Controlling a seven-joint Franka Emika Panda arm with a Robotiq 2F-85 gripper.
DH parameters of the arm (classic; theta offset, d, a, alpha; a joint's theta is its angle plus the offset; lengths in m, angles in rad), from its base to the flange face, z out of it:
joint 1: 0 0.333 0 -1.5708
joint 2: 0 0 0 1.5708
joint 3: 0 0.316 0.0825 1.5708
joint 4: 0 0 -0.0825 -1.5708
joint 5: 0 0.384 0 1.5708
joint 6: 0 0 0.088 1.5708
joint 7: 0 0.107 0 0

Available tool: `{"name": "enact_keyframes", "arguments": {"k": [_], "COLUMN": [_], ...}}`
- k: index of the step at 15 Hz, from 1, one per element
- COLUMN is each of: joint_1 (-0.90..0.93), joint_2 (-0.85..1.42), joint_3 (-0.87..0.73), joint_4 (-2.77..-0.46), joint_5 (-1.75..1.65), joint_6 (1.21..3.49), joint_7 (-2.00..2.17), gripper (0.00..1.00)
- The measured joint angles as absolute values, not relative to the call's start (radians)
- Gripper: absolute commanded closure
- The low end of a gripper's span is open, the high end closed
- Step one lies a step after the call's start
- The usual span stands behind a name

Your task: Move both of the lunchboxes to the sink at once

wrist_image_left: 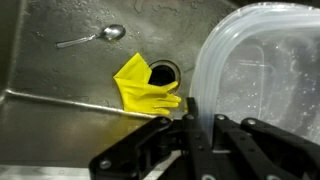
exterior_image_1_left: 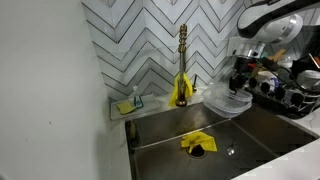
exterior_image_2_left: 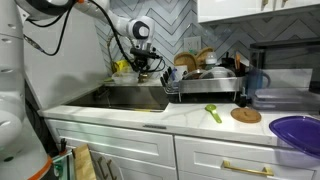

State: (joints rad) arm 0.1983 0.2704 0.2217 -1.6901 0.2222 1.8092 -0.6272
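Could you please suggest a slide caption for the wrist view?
Wrist view: pincer at the rim of a clear lunchbox; beyond, the sink with a yellow glove by its drain and a spoon.

Steel sink (wrist_image_left: 60, 120): spoon (wrist_image_left: 95, 37) lies near top edge, apart from yellow glove (wrist_image_left: 140, 85), which overlaps the drain (wrist_image_left: 165, 72). Clear lunchbox (wrist_image_left: 265, 70) fills right side; dark gripper (wrist_image_left: 203, 122) at bottom pinches its rim.

The back wall (exterior_image_1_left: 150, 30) has white tiles in a zigzag pattern with dark lines between them. Left of it is a plain white wall (exterior_image_1_left: 45, 90). A white counter (exterior_image_2_left: 190, 118) runs along the near side. Under it are white cupboards (exterior_image_2_left: 120, 150), and a drawer (exterior_image_2_left: 215, 160) on the right has a gold handle (exterior_image_2_left: 247, 167). A high cupboard (exterior_image_2_left: 255, 8), also white, hangs up on the right.
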Motion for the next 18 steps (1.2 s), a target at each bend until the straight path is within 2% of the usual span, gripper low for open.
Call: {"name": "enact_keyframes", "arguments": {"k": [9,18], "joint_1": [0.227,0.228], "joint_2": [0.297,0.384], "joint_3": [0.250,0.222], "joint_4": [-1.710,-1.740], "joint_5": [0.220,0.090], "joint_6": [1.814,1.887], "joint_7": [-0.299,-0.157], "gripper": [0.98,0.98]}}
